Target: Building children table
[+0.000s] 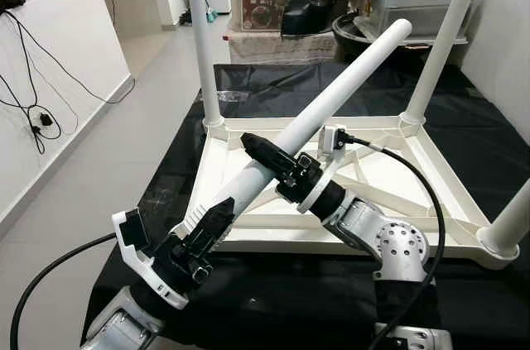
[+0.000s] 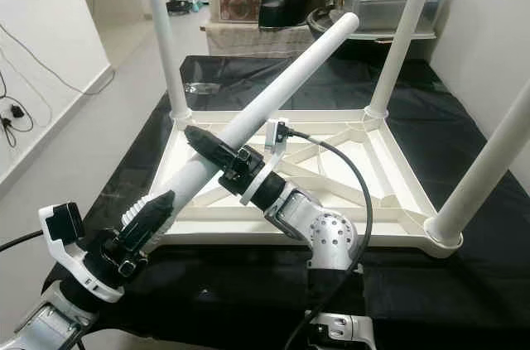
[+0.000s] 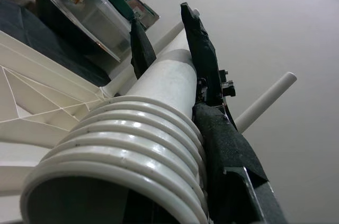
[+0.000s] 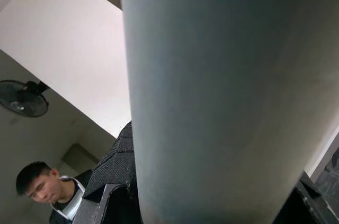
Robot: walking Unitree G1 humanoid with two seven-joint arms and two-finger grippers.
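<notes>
**Children's table: three legs on, the fourth in hand**

The children's table frame (image 1: 431, 201) lies upside down on the black counter (image 1: 489, 139). The left hand (image 1: 214, 222) and right hand (image 1: 277, 160) both grip the loose fourth leg (image 1: 348, 85), slanting toward 1 o'clock; the 7 o'clock corner socket awaits it.

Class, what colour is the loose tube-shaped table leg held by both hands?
White plastic leg; clearest in the left eye view.

Matt white plastic leg (image 1: 331, 106) w/ ribbed end; glossy black sheet (image 1: 464, 131).
</notes>
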